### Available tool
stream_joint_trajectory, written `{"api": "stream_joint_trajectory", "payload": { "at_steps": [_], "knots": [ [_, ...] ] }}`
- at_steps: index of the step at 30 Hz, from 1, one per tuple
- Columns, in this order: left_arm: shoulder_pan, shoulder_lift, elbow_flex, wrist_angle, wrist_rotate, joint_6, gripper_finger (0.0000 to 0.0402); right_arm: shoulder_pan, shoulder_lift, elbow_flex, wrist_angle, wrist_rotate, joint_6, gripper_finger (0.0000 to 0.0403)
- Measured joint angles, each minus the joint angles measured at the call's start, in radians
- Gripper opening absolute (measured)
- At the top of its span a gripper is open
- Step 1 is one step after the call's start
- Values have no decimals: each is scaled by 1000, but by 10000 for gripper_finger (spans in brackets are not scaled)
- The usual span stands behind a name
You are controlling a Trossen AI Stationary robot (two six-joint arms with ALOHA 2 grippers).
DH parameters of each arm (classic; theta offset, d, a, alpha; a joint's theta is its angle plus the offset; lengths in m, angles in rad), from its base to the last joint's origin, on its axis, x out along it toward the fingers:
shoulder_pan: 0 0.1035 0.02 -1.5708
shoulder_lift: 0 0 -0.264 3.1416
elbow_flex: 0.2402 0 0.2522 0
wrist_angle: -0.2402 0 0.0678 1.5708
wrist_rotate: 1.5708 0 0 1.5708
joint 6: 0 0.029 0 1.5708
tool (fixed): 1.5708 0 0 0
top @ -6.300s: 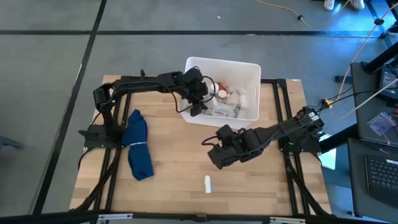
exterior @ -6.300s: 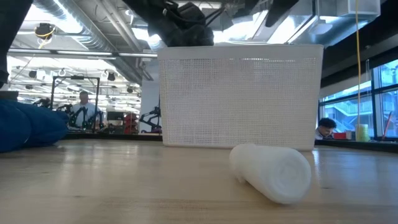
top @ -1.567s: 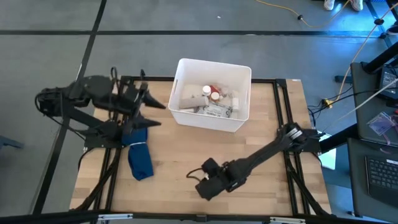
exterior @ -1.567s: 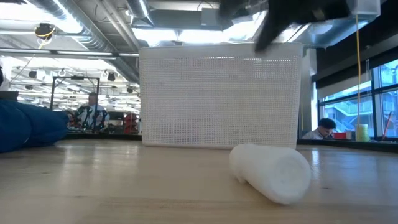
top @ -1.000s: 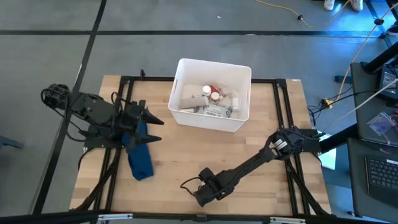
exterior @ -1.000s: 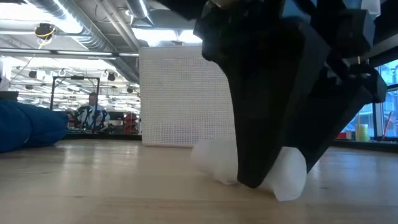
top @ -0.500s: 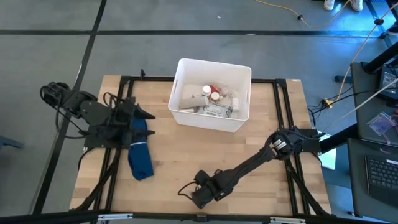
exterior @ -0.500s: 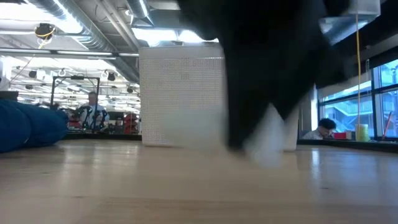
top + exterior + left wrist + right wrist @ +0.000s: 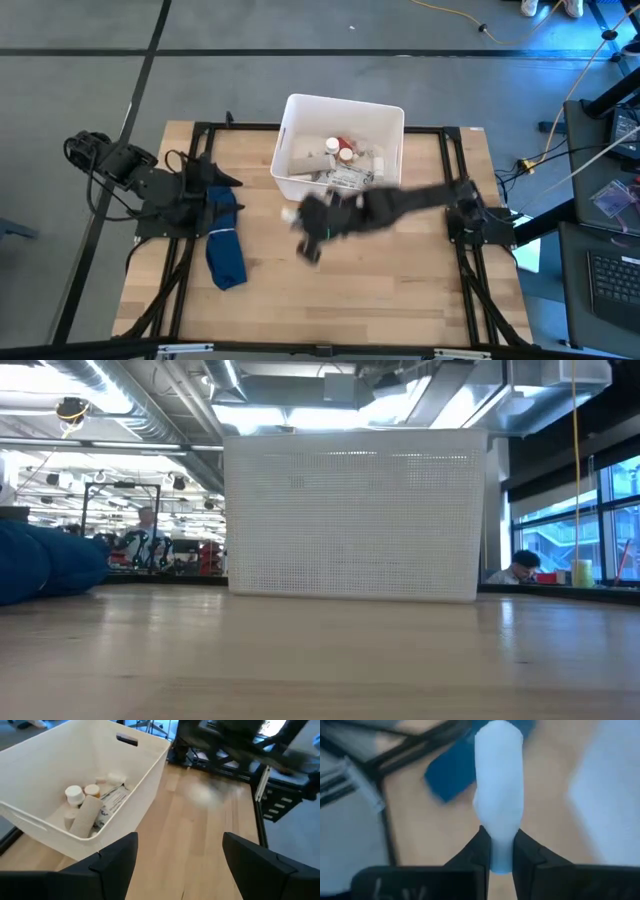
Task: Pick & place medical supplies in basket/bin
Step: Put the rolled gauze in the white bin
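White tube [image 9: 499,795] was pinched at one end between the right gripper's [image 9: 501,854] two dark fingers [image 9: 475,851], the rest of it jutting out past the tips. High view put that gripper [image 9: 306,228] above the table [image 9: 400,290], just in front of the bin's [image 9: 292,185] near-left corner; a small pale spot at its tip was likely the tube, too blurred to be sure. Right arm stretched across from its base at the table's right edge.

Bin sat at the far middle of the table, white with rounded corners. Inside: a red-orange bottle [image 9: 346,152], a white-capped bottle [image 9: 75,794], a pale roll [image 9: 83,816] and flat packets [image 9: 350,178], all lying loose together. Left wrist view showed a handle slot [image 9: 127,740] in one end wall. Low view gave only the bin's perforated side wall [image 9: 350,525], standing flat on the wood.

Left gripper [image 9: 180,852] hung near the table's left edge, fingers spread wide, nothing between them, pointed toward the bin. Blue cloth [image 9: 224,245] lay long on the table just beside it, well apart from the bin. In the low view, people showed in the room beyond the table.
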State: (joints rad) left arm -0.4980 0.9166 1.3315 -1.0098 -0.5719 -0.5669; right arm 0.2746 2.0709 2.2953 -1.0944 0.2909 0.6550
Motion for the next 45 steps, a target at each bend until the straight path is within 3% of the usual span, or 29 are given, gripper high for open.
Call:
{"api": "stream_joint_trajectory", "payload": {
  "at_steps": [4,7,12,17,25,39,45],
  "knots": [
    [0,4,0,1,27,60,283,-157,-58,-7,-110,69,-108,45],
    [0,11,0,2,33,113,283,-286,-60,-5,-112,53,-222,45],
    [0,17,0,2,35,170,283,-479,-33,-61,-69,-148,-476,46],
    [0,19,0,3,35,221,283,-586,16,-155,-40,-301,-619,47],
    [0,19,0,3,34,276,283,-608,75,-309,225,-477,-658,47],
    [0,19,0,3,4,312,283,-609,147,-427,270,-493,-625,49],
    [0,19,0,3,4,311,283,-604,143,-435,274,-510,-631,91]
  ]
}}
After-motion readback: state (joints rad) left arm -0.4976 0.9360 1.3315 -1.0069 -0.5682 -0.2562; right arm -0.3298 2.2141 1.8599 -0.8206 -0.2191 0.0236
